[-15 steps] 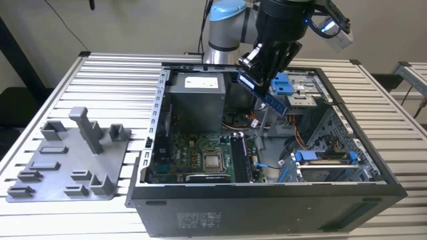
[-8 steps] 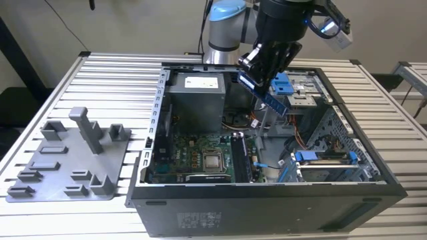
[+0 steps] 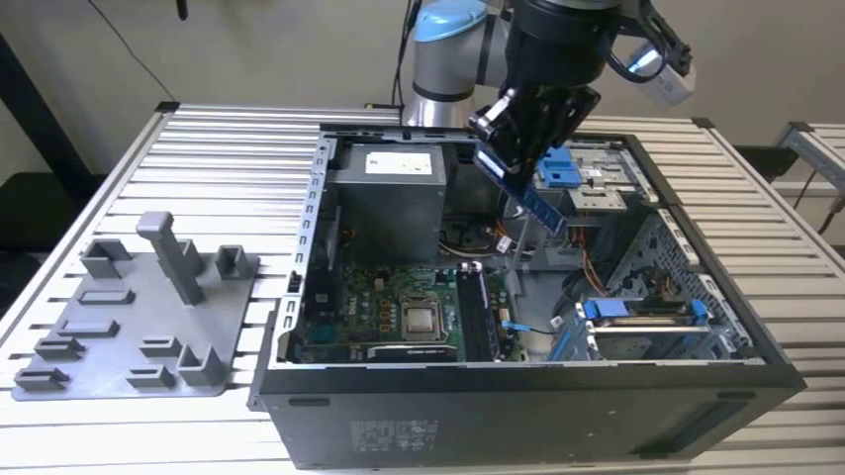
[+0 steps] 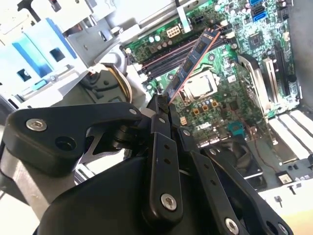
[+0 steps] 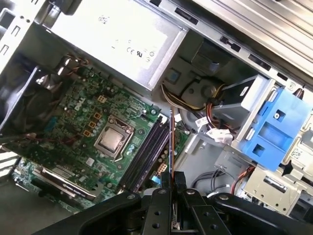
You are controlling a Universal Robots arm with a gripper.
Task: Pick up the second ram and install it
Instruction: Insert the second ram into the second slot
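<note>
My gripper [image 3: 513, 148] hangs over the open computer case [image 3: 528, 396] and is shut on the second ram [image 3: 528, 198], a long dark blue stick that slants down and toward the exterior view's right. In the second wrist view the ram [image 4: 195, 58] juts out from the gripper [image 4: 164, 105] above the motherboard [image 4: 230, 98]. It appears edge-on in the first wrist view as a thin ram [image 5: 169, 142] rising from the gripper [image 5: 168, 177], just beside the dark memory slots [image 5: 146, 154]. The stick is in the air, apart from the slots [image 3: 478, 312].
A grey tray [image 3: 133, 327] with upright blocks lies at the exterior view's left. Inside the case are the power supply [image 3: 390, 193], the processor socket [image 3: 422, 319], loose cables [image 5: 195, 105] and bright blue drive-cage clips [image 3: 561, 170] [image 3: 640, 312].
</note>
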